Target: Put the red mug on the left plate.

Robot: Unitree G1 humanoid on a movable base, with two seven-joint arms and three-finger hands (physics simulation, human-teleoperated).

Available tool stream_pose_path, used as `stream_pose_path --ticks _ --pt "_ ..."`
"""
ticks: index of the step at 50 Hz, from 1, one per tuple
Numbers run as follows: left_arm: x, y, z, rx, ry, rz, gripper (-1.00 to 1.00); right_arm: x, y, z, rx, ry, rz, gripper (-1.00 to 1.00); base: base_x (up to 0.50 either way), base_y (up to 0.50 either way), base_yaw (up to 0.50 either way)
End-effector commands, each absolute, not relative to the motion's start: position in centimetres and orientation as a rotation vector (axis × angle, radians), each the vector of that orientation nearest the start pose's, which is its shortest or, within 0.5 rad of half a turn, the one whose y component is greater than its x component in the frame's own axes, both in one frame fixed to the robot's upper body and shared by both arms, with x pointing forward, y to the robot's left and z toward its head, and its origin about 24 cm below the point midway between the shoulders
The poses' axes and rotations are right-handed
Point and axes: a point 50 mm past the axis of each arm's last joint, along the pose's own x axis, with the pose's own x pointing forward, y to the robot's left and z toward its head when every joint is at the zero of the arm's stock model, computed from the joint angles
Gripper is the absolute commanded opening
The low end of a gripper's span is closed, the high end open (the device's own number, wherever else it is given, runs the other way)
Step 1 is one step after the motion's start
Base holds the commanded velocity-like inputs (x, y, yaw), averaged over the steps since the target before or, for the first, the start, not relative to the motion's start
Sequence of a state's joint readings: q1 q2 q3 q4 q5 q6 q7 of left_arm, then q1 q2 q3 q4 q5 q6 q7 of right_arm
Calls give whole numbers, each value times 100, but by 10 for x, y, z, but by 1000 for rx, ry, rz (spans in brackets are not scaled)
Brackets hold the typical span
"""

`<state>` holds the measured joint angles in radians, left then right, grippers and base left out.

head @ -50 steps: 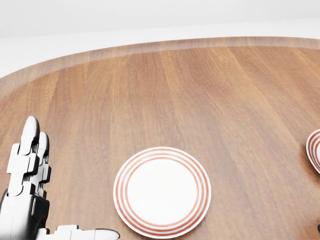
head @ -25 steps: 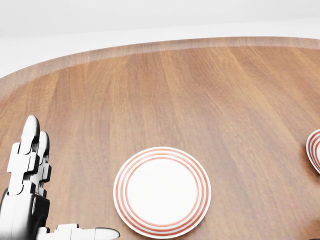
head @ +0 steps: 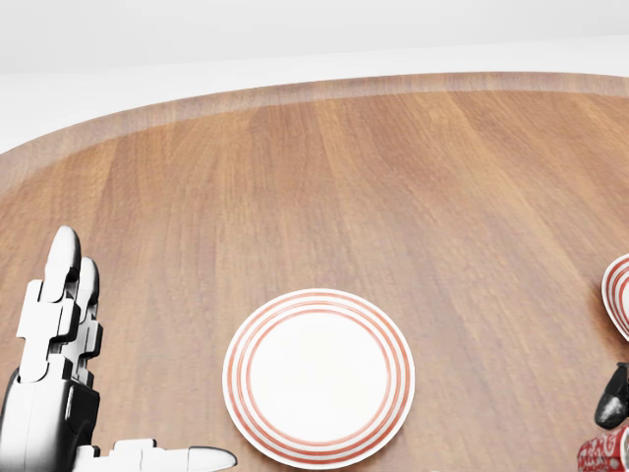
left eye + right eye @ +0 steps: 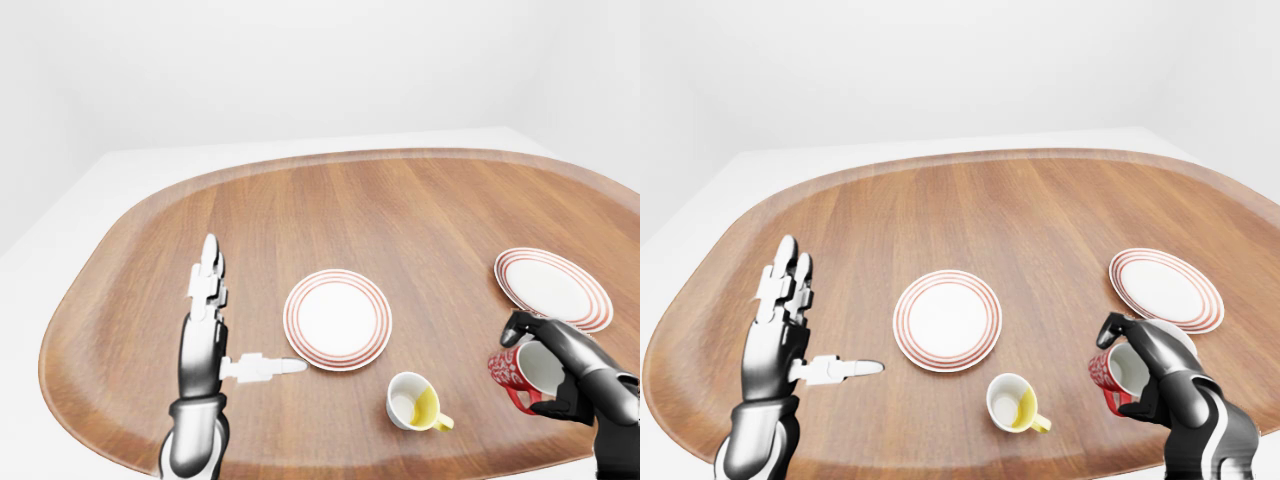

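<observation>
The red mug [image 4: 508, 372] is tipped on its side, mouth facing the camera, lifted just above the table at the lower right of the left-eye view. My dark right hand [image 4: 535, 365] is shut round it, fingers over the top and thumb under. In the head view the mug [image 3: 604, 454] and a dark fingertip [image 3: 614, 393] peek in at the bottom right corner. The left plate [image 4: 337, 318], white with red rings, lies mid-table with nothing on it. My silver left hand [image 4: 235, 325] stands open to the plate's left, fingers up and thumb pointing at the plate.
A second ringed plate [image 4: 552, 288] lies at the right, just above my right hand. A white mug with a yellow inside and handle [image 4: 413, 402] stands between the left plate and the red mug. The oval wooden table [image 4: 400, 210] stretches away towards the top.
In the head view the red mug and a dark finger of my right hand have risen into the bottom right corner. The left hand and plate have not moved.
</observation>
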<state>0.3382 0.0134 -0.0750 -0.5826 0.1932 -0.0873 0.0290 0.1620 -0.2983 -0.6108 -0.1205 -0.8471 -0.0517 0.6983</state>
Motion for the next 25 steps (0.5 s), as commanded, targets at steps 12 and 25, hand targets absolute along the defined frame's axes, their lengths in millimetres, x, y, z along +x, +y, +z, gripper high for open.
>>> stream_pose_path --ticks 12,25 --pt "182 152 114 194 -343 59 100 300 -215 233 -1295 -175 53 -100 0 0 0" --pt "183 153 114 189 -340 60 100 359 -156 215 -1227 -186 164 -100 0 0 0"
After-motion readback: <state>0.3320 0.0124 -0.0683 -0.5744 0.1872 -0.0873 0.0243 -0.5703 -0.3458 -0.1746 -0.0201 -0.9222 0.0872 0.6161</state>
